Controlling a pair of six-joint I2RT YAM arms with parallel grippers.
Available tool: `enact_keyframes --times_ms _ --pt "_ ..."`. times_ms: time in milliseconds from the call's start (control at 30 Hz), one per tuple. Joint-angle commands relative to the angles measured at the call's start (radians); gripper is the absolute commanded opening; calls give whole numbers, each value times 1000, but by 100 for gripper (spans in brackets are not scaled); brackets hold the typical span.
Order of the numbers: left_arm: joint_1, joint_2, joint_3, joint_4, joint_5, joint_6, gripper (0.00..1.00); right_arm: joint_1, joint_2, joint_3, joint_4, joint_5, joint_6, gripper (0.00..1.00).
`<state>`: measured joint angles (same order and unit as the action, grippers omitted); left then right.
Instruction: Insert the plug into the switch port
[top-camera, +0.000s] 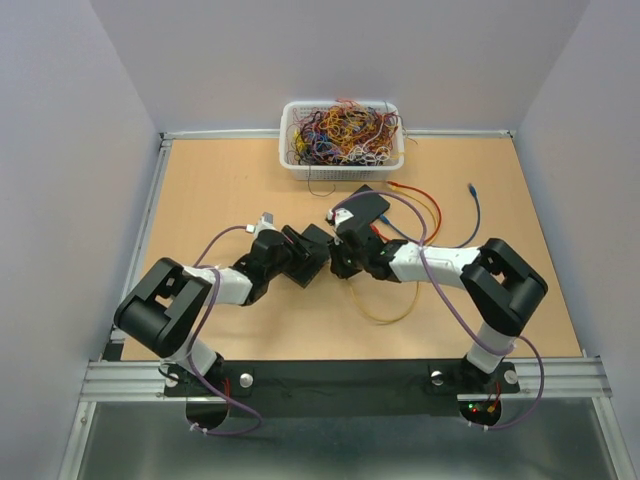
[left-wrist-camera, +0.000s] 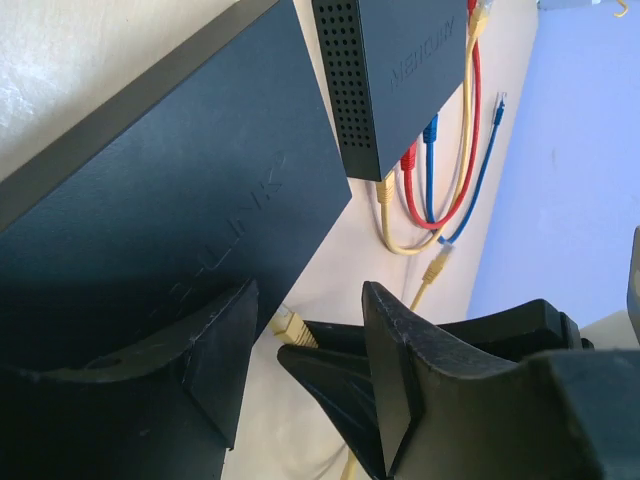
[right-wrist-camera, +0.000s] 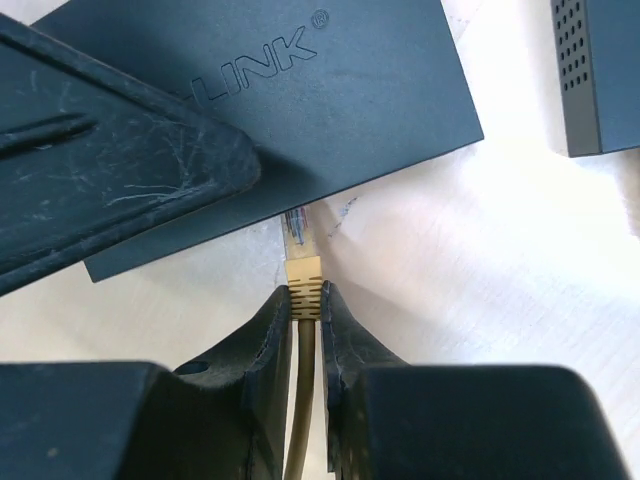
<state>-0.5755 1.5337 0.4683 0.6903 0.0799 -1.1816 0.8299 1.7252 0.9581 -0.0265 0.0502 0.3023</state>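
Observation:
The black switch (right-wrist-camera: 360, 100) lies flat on the table, and also shows in the left wrist view (left-wrist-camera: 170, 220) and from above (top-camera: 312, 255). My right gripper (right-wrist-camera: 305, 300) is shut on the yellow plug (right-wrist-camera: 303, 270) by its ribbed boot. The plug's clear tip meets the switch's near edge; the port and how far the tip has gone in are hidden. My left gripper (left-wrist-camera: 310, 287) is open, with one finger (right-wrist-camera: 110, 170) lying across the switch's top. The plug (left-wrist-camera: 290, 325) shows between the left gripper's fingers. From above, both grippers (top-camera: 300, 258) (top-camera: 338, 265) meet at mid-table.
A second black switch (top-camera: 362, 207) stands just behind, with red, blue and yellow cables (left-wrist-camera: 430, 170) plugged in. A white basket (top-camera: 343, 135) of tangled wires sits at the back edge. The plug's yellow cable (top-camera: 385, 315) loops towards the front.

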Motion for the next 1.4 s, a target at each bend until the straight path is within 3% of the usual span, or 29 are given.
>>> enact_keyframes --times_ms 0,233,367,500,667,1033,1367 --pt "-1 5 -34 -101 -2 11 58 2 -36 -9 31 47 -32 0" --pt "35 -61 -27 -118 -8 89 58 6 -58 -74 31 -36 -5 0" --pt "48 -142 53 -256 -115 241 59 15 -88 -105 31 -36 4 0" --pt "84 -159 78 -261 -146 372 60 23 -90 -107 31 -35 6 0" --pt "176 -75 46 -68 7 451 60 31 -56 -70 31 -33 -6 1" --pt "203 114 43 245 214 547 60 32 -9 14 31 13 -37 0" --pt "203 181 3 333 258 562 59 31 11 57 4 17 -43 1"
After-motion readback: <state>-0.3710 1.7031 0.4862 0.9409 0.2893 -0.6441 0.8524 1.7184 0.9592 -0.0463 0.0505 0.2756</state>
